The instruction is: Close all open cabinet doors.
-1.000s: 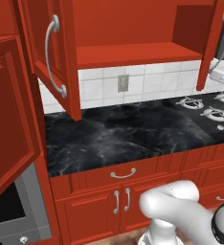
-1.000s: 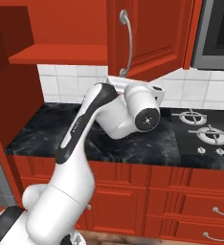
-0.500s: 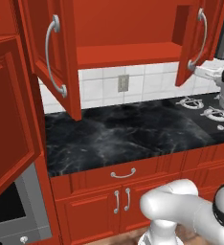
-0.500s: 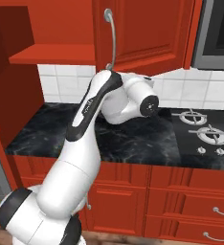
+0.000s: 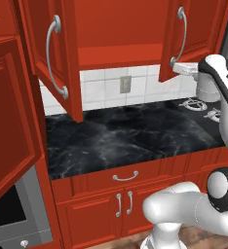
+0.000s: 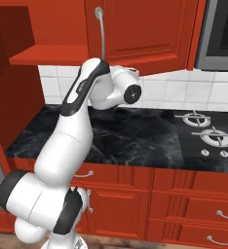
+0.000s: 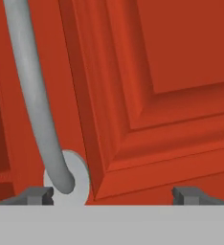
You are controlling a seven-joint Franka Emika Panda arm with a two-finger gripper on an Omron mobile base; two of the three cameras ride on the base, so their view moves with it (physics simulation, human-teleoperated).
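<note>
Red right cabinet door (image 5: 191, 36) ajar, upright silver handle (image 7: 35, 95), hand (image 7: 113, 195) spread wide against it

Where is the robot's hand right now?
The gripper is up at the lower corner of the right-hand cabinet door, beside the foot of its silver handle, above the black counter. The hand view shows that handle close up.
</note>
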